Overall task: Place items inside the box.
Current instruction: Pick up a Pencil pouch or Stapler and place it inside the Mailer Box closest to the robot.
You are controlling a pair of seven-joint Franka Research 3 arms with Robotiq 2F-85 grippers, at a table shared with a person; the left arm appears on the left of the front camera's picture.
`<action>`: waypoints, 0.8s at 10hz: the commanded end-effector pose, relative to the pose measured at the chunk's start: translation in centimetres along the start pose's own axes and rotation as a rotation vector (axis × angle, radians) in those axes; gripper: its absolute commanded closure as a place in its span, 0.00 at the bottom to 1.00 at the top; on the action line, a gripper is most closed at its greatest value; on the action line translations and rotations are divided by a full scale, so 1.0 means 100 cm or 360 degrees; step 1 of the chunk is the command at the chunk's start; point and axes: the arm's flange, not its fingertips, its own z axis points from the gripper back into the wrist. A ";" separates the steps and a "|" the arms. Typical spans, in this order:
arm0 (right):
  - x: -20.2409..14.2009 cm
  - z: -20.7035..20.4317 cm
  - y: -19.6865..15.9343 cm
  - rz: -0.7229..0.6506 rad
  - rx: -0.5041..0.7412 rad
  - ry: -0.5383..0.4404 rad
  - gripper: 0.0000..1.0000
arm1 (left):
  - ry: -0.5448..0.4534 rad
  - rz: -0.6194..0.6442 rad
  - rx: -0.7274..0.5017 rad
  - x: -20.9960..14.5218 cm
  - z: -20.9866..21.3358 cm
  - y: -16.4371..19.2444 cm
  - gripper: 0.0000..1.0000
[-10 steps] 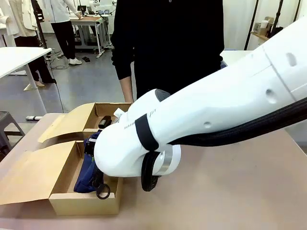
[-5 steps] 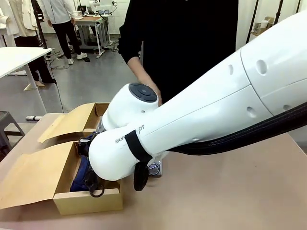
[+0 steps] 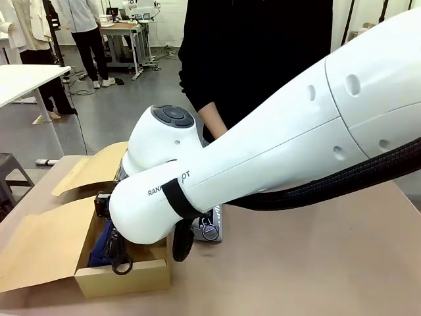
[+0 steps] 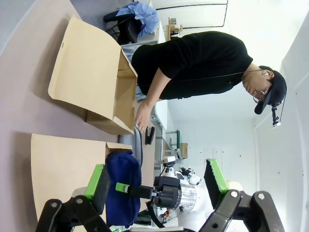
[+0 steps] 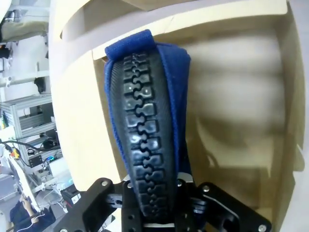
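Right gripper (image 5: 154, 193): fingers clamped on the navy pouch (image 5: 145, 121), zip edge up. Pouch hangs inside the box (image 5: 231, 96), not yet let go. Left gripper (image 4: 155, 180): fingers spread wide, nothing between them. Farther off, person's hand (image 4: 143, 116) at the box's far wall, with a black stapler (image 4: 150, 136) just beside it, seemingly outside. Judged: one item nearly in; its release and the other items are left.

Front camera faces person (image 3: 263, 59) across table (image 3: 316, 263), all views share box (image 3: 125, 276)
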 end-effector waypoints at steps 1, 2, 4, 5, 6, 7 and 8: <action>0.000 0.001 0.013 -0.0038 -0.0065 -0.0033 0.93 | -0.0018 -0.0034 -0.0045 0.001 -0.001 0.000 0.00; 0.001 -0.002 0.012 -0.0060 -0.0087 -0.0061 0.93 | -0.0018 -0.0034 -0.0045 0.001 -0.001 0.000 0.00; 0.001 -0.007 0.011 -0.0073 -0.0105 -0.0059 0.93 | -0.0018 -0.0034 -0.0045 0.001 -0.001 0.000 0.00; 0.002 -0.007 0.011 -0.0078 -0.0096 -0.0044 0.93 | -0.0018 -0.0034 -0.0045 0.001 -0.001 0.000 0.00; 0.002 -0.007 0.010 -0.0084 -0.0085 -0.0020 0.35 | -0.0018 -0.0034 -0.0045 0.001 -0.001 0.000 0.00; 0.002 -0.006 0.009 -0.0089 -0.0069 -0.0005 0.35 | -0.0018 -0.0034 -0.0045 0.001 -0.001 0.000 0.00; 0.001 -0.004 0.009 -0.0094 -0.0050 0.0013 0.00 | -0.0018 -0.0034 -0.0045 0.001 -0.001 0.000 0.00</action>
